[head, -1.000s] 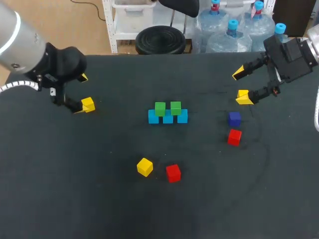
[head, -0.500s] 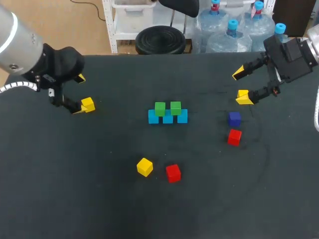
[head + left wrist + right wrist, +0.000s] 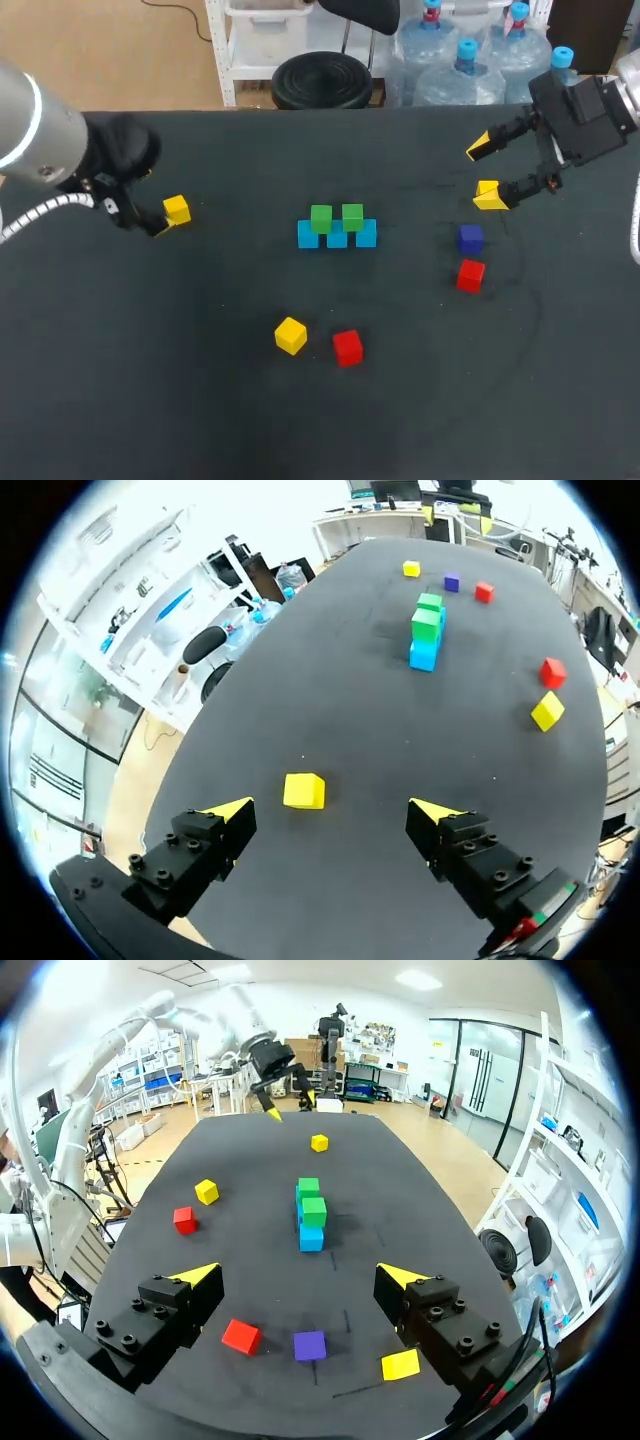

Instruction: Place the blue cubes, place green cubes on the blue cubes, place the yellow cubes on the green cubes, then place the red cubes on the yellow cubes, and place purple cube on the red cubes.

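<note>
Three blue cubes (image 3: 337, 237) form a row mid-table with two green cubes (image 3: 321, 218) on top; the left wrist view shows that stack (image 3: 425, 640) far ahead. My left gripper (image 3: 152, 200) is open at the left, and a yellow cube (image 3: 177, 209) (image 3: 303, 790) lies just ahead of it, between the finger lines and untouched. My right gripper (image 3: 484, 174) (image 3: 298, 1276) hangs open at the far right. Another yellow cube (image 3: 487, 187) (image 3: 400, 1364) lies beside one of its fingers. The purple cube (image 3: 471, 238) (image 3: 309, 1345) and a red cube (image 3: 470, 274) (image 3: 241, 1336) sit under it.
A third yellow cube (image 3: 290, 335) and a second red cube (image 3: 347, 347) lie in front of the stack, nearer the table's front edge. The black table (image 3: 500, 400) stretches wide around them.
My left arm has moved down, closer to the yellow cube, which stayed where it was. The right arm and the other cubes have not moved.
</note>
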